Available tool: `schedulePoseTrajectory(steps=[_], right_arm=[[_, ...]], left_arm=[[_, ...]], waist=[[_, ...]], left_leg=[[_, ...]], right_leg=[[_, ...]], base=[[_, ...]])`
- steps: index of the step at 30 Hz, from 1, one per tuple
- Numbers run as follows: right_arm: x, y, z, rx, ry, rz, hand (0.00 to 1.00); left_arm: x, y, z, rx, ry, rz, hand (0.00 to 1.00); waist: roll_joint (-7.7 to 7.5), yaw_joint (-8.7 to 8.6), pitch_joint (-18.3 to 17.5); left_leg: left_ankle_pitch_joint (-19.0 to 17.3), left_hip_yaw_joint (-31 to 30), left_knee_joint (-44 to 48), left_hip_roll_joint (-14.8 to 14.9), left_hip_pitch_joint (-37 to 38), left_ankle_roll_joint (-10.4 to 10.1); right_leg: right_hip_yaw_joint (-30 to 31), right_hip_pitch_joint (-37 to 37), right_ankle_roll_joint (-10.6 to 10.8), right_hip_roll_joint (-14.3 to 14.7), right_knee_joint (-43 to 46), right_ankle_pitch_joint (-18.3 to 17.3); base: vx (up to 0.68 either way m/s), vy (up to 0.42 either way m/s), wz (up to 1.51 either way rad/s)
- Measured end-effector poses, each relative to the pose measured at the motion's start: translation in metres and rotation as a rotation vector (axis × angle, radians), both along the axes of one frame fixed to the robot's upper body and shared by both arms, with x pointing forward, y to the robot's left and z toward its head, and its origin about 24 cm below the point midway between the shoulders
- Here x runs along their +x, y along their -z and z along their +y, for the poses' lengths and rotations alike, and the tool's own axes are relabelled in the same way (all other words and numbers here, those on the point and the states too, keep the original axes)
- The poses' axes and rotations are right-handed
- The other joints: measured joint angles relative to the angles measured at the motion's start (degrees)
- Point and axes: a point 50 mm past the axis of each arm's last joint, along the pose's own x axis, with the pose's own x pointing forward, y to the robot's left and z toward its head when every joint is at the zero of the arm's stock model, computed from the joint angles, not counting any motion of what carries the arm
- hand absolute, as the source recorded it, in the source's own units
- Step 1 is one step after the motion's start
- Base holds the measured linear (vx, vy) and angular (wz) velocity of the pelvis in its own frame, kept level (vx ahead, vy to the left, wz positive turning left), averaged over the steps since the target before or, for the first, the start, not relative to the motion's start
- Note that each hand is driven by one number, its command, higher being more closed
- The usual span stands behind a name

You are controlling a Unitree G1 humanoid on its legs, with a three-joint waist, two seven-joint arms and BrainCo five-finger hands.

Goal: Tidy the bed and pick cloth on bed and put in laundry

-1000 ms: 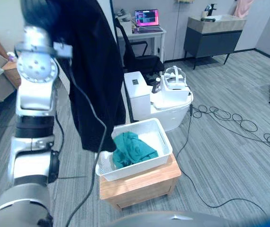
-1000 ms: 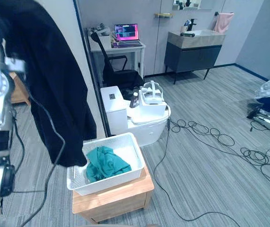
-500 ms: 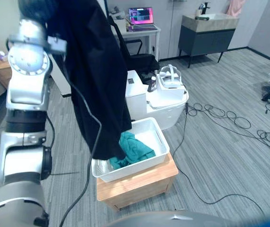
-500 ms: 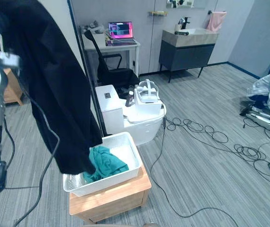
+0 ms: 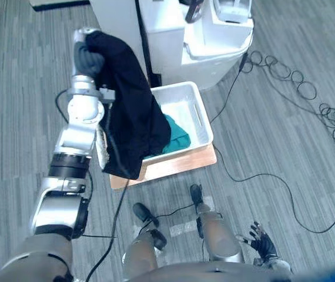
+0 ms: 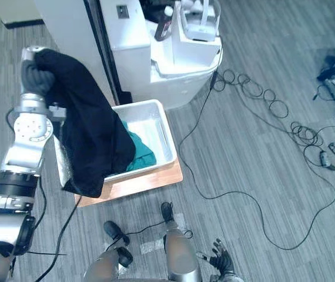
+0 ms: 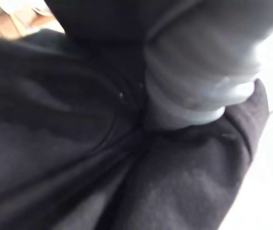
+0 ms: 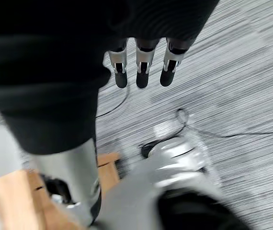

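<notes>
Upper left of the left eye view: the left hand (image 5: pixel 85 56) is raised with the black cloth (image 5: pixel 129 117) draped over it. Its dark ribbed back shows, and though the left wrist view gives mostly dark folds, the fingers are curled round the cloth.

The cloth hangs in a long fall toward the middle of the frame. Its lower part lies across the left end of the white basket (image 5: pixel 203 120), and its hem drops past that rim, down by the left corner of the wooden stand (image 5: pixel 179 164) under the basket.

At centre, a teal cloth (image 5: pixel 176 138) already lies inside the basket, half hidden by the black one. The right part of the basket floor is bare.

Along the right side, cables (image 5: pixel 285 76) loop over the floor, well apart from the basket.

Lower right: the right hand (image 5: pixel 261 244) hangs low and idle, its fingers (image 8: pixel 141 76) straight, slightly spread and holding nothing.

The step in hand looks like the drop into the laundry basket, with the cloth carried there but not yet inside. As I judge it, the next move calls for shifting the left hand rightward until the whole hang sits over the open middle. It should then lower so the hem gathers inside the rim, and then let go. Released here, the cloth would likely land in the basket on the teal one.
</notes>
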Motion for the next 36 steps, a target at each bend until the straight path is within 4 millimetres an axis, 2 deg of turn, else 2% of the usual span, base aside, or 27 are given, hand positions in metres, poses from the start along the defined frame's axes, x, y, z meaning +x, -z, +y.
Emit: schedulePoseTrajectory(steps=[2,4,5,8,11,15,18,20,21,26,30,36], right_arm=[[0.006,-0.005,0.0,-0.001,-0.013,-0.04,0.0],[0.013,-0.012,-0.005,-0.001,-0.002,-0.087,0.0],[0.014,-0.013,-0.005,-0.002,-0.002,-0.092,0.0],[0.02,-0.016,-0.007,-0.006,-0.001,-0.114,0.0],[0.028,-0.019,-0.008,-0.007,0.001,-0.138,0.0],[0.037,-0.027,-0.008,-0.014,-0.001,-0.184,0.0],[0.041,-0.031,-0.008,-0.023,0.003,-0.204,0.0],[0.042,-0.032,-0.008,-0.027,0.007,-0.209,0.0],[0.043,-0.034,-0.008,-0.032,0.012,-0.218,0.0],[0.045,-0.037,-0.009,-0.032,0.014,-0.231,0.0],[0.04,-0.037,-0.009,-0.026,0.021,-0.222,0.0],[0.032,-0.032,-0.01,-0.005,0.038,-0.19,0.0]], left_arm=[[0.0,-0.003,-0.009,0.06,0.021,-0.017,1.0],[0.002,0.005,-0.025,0.189,0.05,0.021,1.0],[0.002,0.007,-0.027,0.203,0.057,0.028,1.0],[0.002,0.026,-0.042,0.294,0.124,0.108,1.0],[0.001,0.05,-0.051,0.277,0.191,0.199,1.0],[-0.006,0.089,-0.047,0.207,0.21,0.365,1.0],[-0.008,0.105,-0.041,0.146,0.197,0.434,1.0],[-0.009,0.108,-0.039,0.133,0.189,0.443,1.0],[-0.009,0.109,-0.035,0.098,0.172,0.436,0.0],[-0.008,0.1,-0.01,-0.031,0.079,0.386,0.0],[-0.006,0.08,0.009,-0.135,0.057,0.321,0.0],[-0.01,0.065,0.023,-0.157,0.049,0.235,0.0]], waist=[[-0.02,0.34,1.4],[0.75,0.41,3.6],[0.92,0.41,3.9],[2.05,-0.34,5.2],[2.73,-0.3,7.4],[3.23,0.29,8.0],[3.47,0.95,9.0],[3.49,1.22,9.0],[3.49,1.24,9.0],[3.49,1.27,9.0],[3.49,1.38,9.0],[3.43,1.62,9.0]], left_leg=[[-2.7,0.5,4.9,1.4,-2.2,-0.1],[-5.7,1.1,10.7,3.4,-4.3,0.1],[-6.1,1.1,11.3,3.6,-4.5,0.0],[-8.6,1.4,16.6,5.7,-7.2,0.1],[-10.7,2.2,20.1,7.2,-7.3,0.0],[-11.8,2.4,22.7,7.8,-9.8,0.6],[-12.0,2.2,23.5,8.0,-9.9,0.9],[-12.2,1.9,23.9,8.0,-10.1,0.9],[-12.4,1.5,24.0,7.9,-10.1,0.9],[-13.3,1.2,25.0,8.0,-10.3,0.9],[-13.7,0.5,25.8,8.1,-10.2,1.1],[-14.6,-0.5,26.0,8.3,-8.2,0.5]], right_leg=[[0.6,-1.4,-0.1,0.1,1.1,0.0],[1.3,-2.0,-0.1,0.2,1.4,-0.1],[1.3,-2.0,-0.1,0.2,1.5,-0.1],[2.1,-3.6,-0.3,0.7,2.0,-0.3],[2.5,-4.0,0.0,1.2,4.0,-1.5],[3.1,-7.7,0.3,1.3,7.7,-3.1],[3.0,-7.8,0.4,1.3,8.4,-3.5],[2.8,-8.1,0.5,1.2,9.4,-4.1],[2.5,-8.1,0.5,1.1,9.9,-4.5],[2.3,-7.8,0.5,0.8,9.9,-4.6],[1.7,-7.0,0.6,0.6,9.9,-4.7],[0.5,-3.9,0.5,0.5,10.0,-5.6]], base=[[0.03,-0.015,-0.15],[0.0,-0.037,-0.22],[-0.03,-0.038,-0.23],[-0.02,-0.044,-0.18],[-0.01,-0.046,-0.14],[0.01,-0.04,-0.05],[0.05,-0.019,0.02],[0.04,-0.019,0.09],[0.03,-0.022,0.11],[0.01,-0.008,0.03],[0.02,-0.011,0.05],[0.02,-0.012,0.11]])
